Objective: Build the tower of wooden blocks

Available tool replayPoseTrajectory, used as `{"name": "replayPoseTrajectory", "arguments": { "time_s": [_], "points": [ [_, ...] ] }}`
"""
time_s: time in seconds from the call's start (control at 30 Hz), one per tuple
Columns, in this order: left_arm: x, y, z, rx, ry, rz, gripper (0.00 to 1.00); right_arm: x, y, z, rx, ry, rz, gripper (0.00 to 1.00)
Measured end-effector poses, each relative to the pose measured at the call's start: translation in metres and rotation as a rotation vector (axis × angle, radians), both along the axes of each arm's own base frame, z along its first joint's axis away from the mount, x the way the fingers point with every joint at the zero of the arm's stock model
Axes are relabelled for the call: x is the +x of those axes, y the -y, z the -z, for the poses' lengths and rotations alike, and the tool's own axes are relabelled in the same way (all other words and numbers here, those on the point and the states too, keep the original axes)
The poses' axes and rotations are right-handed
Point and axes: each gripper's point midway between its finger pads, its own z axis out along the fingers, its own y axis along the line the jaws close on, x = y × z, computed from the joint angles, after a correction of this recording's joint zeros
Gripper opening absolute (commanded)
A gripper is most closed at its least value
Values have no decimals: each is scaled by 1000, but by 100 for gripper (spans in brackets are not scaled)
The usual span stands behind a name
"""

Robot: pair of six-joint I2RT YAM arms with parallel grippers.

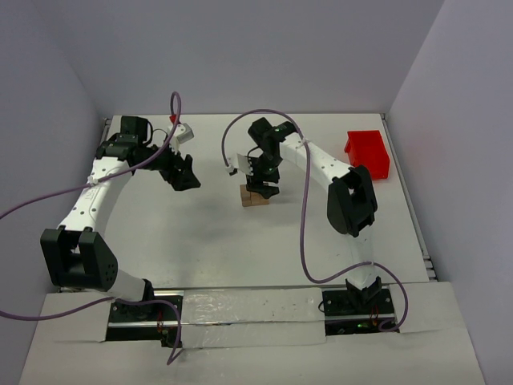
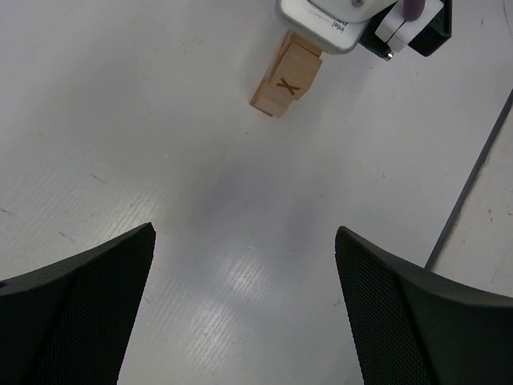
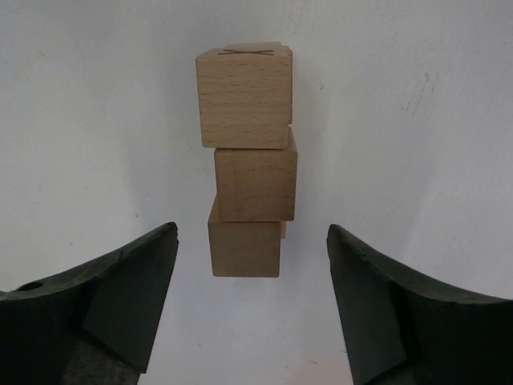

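The tower [image 3: 247, 160] is standing three wood blocks [image 3: 243, 96] high near the table's [image 1: 200, 241] middle and seems unfinished. The right gripper [image 3: 250, 233] is hovering over it, jaws apart and empty. The left gripper [image 2: 244, 241] is waiting, also gaping.

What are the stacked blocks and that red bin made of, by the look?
Stacked blocks: bare light wood, matte and apparently unvarnished; fine grain flecks show on the faces, and one carries a dark X. Red bin: probably moulded plastic, going by its uniform bright red and smooth walls, though it is too small to be sure.
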Motion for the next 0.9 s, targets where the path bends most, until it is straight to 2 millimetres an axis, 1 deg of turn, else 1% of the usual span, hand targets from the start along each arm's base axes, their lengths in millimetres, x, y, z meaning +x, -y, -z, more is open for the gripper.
{"name": "replayPoseTrajectory", "arguments": {
  "time_s": [0.03,0.07,0.27,0.37,0.47,0.57,0.63,0.77,0.83,0.9],
  "points": [
    [0,0,0,0,0,-1,99,0,0,0,-2,3,1,97],
    [0,-1,0,0,0,-2,99,1,0,0,-5,5,2,99],
    [3,-2,-5,-3,10,-10,99,2,3,-3,-18,18,16,100],
    [4,-2,-10,-5,15,-27,99,2,5,-14,-9,42,27,100],
    [3,-5,-18,-6,31,-54,99,2,8,-40,25,89,46,100],
    [6,-9,-30,-5,66,-101,99,-1,16,-75,73,152,74,100],
    [6,-12,-39,-1,90,-132,99,-3,26,-99,116,207,109,100],
    [4,-15,-53,-6,125,-175,99,-12,62,-137,188,301,254,100],
    [4,-16,-56,-11,137,-197,99,-15,80,-151,226,339,352,100],
    [1,-18,-54,-14,132,-223,99,-17,95,-156,267,366,459,100]
  ]
}}
